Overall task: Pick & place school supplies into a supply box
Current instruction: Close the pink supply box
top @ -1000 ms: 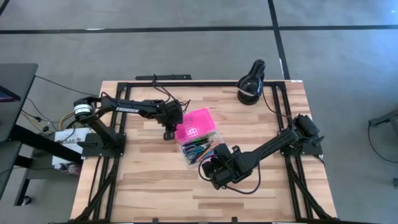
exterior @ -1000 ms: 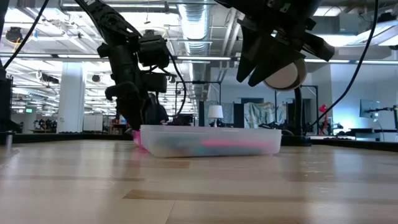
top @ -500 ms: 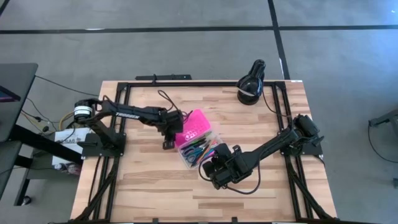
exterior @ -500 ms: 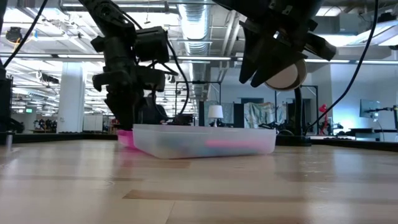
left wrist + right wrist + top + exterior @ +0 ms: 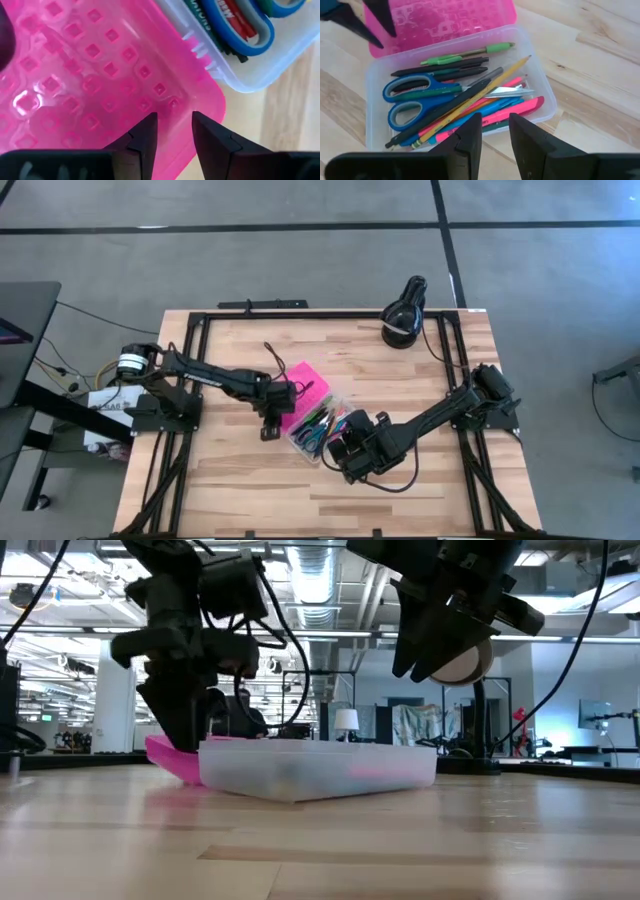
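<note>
The high view looks straight down on the whole table (image 5: 400,480). The low view faces level across it. Both wrist views look closely at the supply box (image 5: 535,117).

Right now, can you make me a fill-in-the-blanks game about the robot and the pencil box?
1. The lid of the supply box is bright ____.
2. The scissors in the box have ____ handles.
3. The left gripper hangs over the box's ____.
4. The table is made of ____.

Missing words: pink, blue, lid, wood.
</note>
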Controlling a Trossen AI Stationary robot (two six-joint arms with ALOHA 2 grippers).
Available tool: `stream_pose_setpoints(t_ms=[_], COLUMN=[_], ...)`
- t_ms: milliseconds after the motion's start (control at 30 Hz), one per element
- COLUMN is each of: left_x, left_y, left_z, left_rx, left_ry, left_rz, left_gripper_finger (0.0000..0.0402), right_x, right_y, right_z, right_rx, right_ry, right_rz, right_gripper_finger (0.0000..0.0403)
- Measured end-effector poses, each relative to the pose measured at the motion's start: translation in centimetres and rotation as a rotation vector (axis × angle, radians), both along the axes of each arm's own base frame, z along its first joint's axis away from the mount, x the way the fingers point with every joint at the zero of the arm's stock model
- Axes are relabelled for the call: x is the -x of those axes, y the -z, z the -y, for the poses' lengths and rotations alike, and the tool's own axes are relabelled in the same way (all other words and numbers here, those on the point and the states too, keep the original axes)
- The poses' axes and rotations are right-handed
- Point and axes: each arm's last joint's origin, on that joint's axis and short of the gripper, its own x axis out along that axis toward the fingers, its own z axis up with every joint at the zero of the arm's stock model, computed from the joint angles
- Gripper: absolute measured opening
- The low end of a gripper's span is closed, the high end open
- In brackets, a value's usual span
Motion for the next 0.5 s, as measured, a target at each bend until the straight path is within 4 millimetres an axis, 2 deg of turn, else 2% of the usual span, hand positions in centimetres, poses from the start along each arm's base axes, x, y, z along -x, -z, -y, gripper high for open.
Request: stream_pose_setpoints(t_ms=[133, 267, 400, 500], left_x=[0.0, 0.2, 0.9, 1.9], left_y=[-0.8, -2.7, -5.0, -6.0], left_z=[0.7, 0.3, -0.9, -2.5], left_rx=[-0.027, -0.067, -0.174, -0.291], left_ry=[0.010, 0.006, 0.008, 0.011], left_rz=[0.044, 0.153, 0.247, 0.250], left_gripper_finger=[0.0114, 0.0114, 0.0114, 0.0114], right_x=[0.1, 0.3, 0.5, 0.7], right_y=[0.0, 0.0, 0.0, -0.1], right_z=[-0.1, -0.6, -1.0, -1.6], right_rx=[0.003, 0.020, 0.023, 0.017], right_ry=[-0.004, -0.016, -0.029, -0.044], right_rz=[0.000, 0.009, 0.012, 0.023], right_gripper_finger=[0.0092, 0.0092, 0.0092, 0.0092])
